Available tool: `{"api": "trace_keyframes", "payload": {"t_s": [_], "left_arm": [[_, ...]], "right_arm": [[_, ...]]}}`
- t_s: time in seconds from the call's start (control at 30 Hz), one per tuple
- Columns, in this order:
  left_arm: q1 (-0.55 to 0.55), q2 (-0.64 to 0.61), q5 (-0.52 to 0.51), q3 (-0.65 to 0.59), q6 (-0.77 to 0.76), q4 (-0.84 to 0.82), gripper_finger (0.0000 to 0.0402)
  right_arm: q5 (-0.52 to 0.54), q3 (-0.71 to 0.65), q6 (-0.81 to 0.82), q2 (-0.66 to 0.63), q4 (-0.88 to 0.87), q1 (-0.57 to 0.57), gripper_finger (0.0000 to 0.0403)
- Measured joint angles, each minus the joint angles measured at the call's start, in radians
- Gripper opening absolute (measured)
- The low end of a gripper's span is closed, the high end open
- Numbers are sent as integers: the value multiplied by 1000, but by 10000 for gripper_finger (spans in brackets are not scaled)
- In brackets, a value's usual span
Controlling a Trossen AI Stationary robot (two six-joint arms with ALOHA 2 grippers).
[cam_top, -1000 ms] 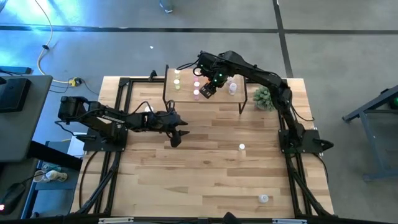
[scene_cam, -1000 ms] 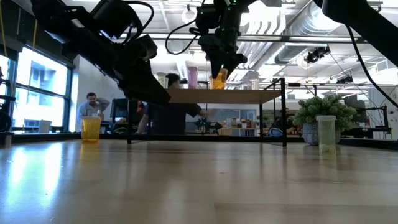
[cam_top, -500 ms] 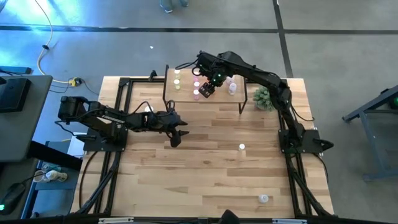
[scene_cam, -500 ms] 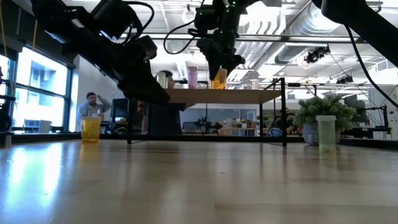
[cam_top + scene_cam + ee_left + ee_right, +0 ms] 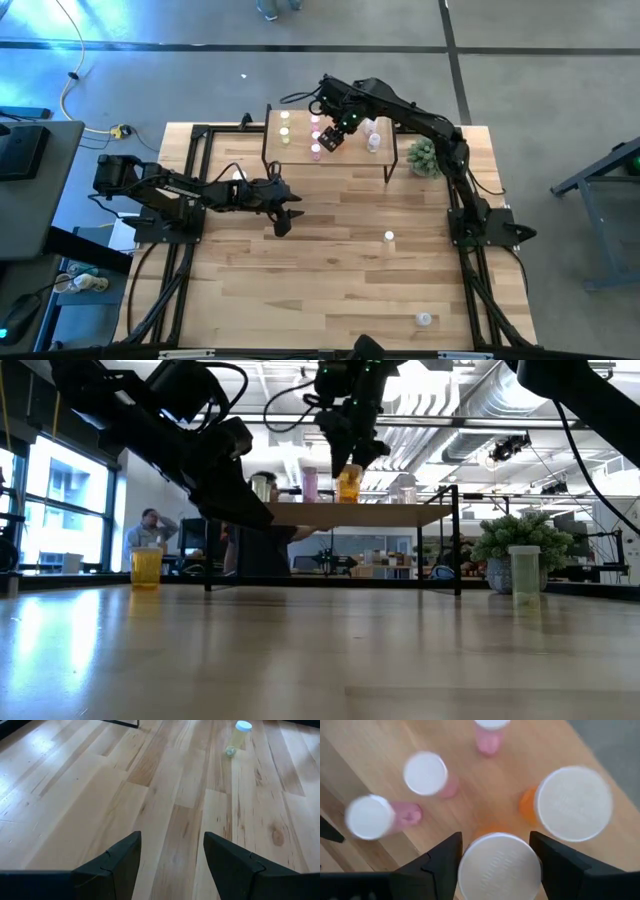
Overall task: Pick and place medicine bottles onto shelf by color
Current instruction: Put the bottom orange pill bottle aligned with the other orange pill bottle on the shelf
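On the low light-wood shelf [image 5: 325,150], the right claw [image 5: 499,851], fingers apart, releases a white-capped orange bottle [image 5: 499,867]; next, lift clear.

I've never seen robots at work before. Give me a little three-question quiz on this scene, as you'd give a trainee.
1. True or false: the left gripper is holding a bottle.
2. What is the right gripper poised above? A. the shelf B. the plant C. the bare tabletop
3. Fill in: the white-capped bottle directly below the right gripper's fingers has a body coloured ____.

Key: 1. False; its fingers stand apart over bare wood with nothing between them. 2. A. 3. Orange; it stands on the shelf beside another orange bottle and the pink bottles.
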Motion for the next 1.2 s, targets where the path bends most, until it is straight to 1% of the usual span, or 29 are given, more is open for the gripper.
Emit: {"api": "trace_keyframes", "payload": {"t_s": [0.1,0.27,0.47,0.83,0.93,1.2], "left_arm": [[0,0,0,0,0,0,207],[0,0,0,0,0,-1,207],[0,0,0,0,0,-3,207],[0,0,0,0,0,-7,207],[0,0,0,0,0,-7,207],[0,0,0,0,0,-15,207]], "right_arm": [[-1,2,0,-13,24,-1,222],[-3,5,0,-19,10,-2,223],[-4,-35,4,-15,-5,-1,218],[-4,-37,0,-16,-5,-1,214],[-4,-37,-23,-16,-10,-1,214],[-4,-37,-11,-15,0,-1,214]]}}
